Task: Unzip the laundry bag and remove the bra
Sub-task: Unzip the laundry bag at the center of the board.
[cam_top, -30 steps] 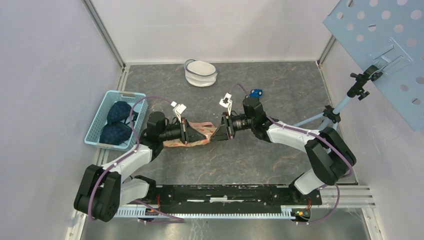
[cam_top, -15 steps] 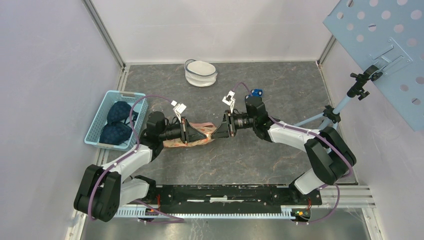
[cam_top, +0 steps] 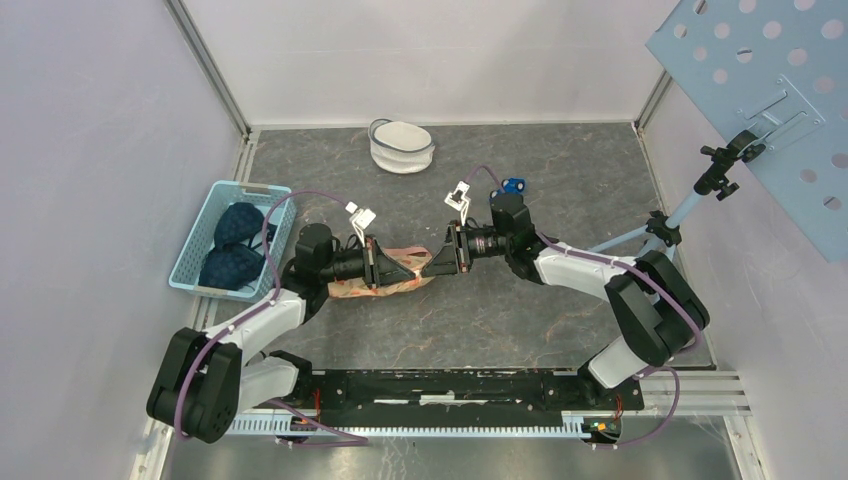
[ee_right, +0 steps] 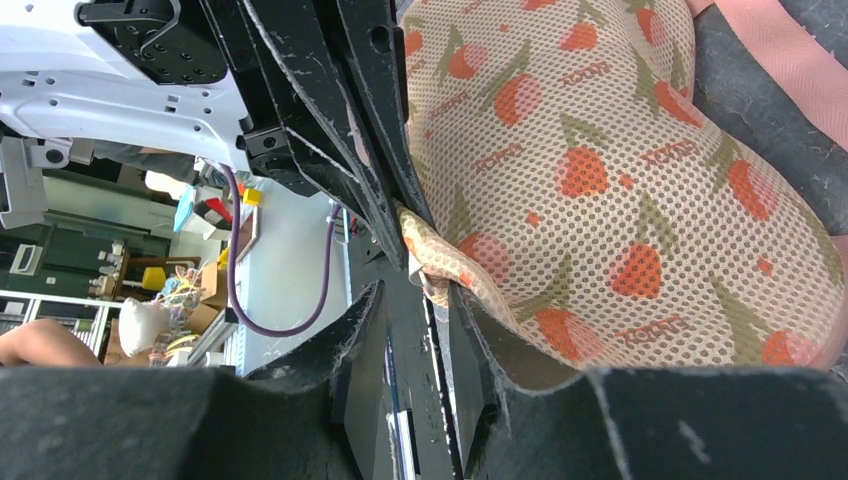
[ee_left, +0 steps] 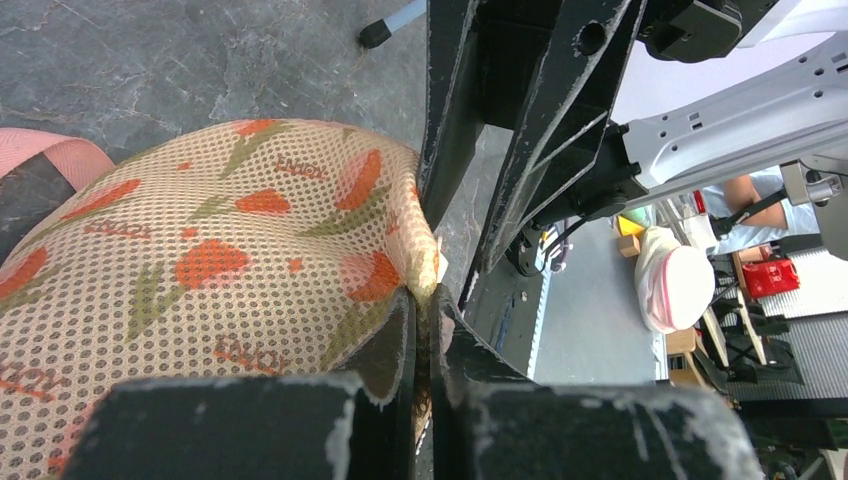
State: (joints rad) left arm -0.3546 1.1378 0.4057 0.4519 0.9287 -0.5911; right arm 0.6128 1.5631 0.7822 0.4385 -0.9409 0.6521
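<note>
The laundry bag (cam_top: 350, 287), cream mesh with orange tulips, lies mid-table between both arms. It fills the left wrist view (ee_left: 200, 250) and the right wrist view (ee_right: 600, 170). My left gripper (cam_top: 411, 272) is shut on the bag's end seam (ee_left: 425, 300). My right gripper (cam_top: 429, 268) faces it tip to tip. It is open (ee_right: 415, 290), with the bag's folded corner (ee_right: 430, 255) at its fingertips and not clamped. A pink band of fabric (ee_left: 40, 155) lies beside the bag, also in the right wrist view (ee_right: 790, 50). The bra is hidden.
A light blue basket (cam_top: 190, 250) holding dark blue bras stands at the left. A white round mesh bag (cam_top: 402, 145) sits at the back. A small blue object (cam_top: 513, 185) lies behind the right arm. A perforated panel on a stand (cam_top: 760, 90) overhangs the right side.
My right gripper has barely moved at the bag's end. The left gripper keeps its hold and has barely moved.
</note>
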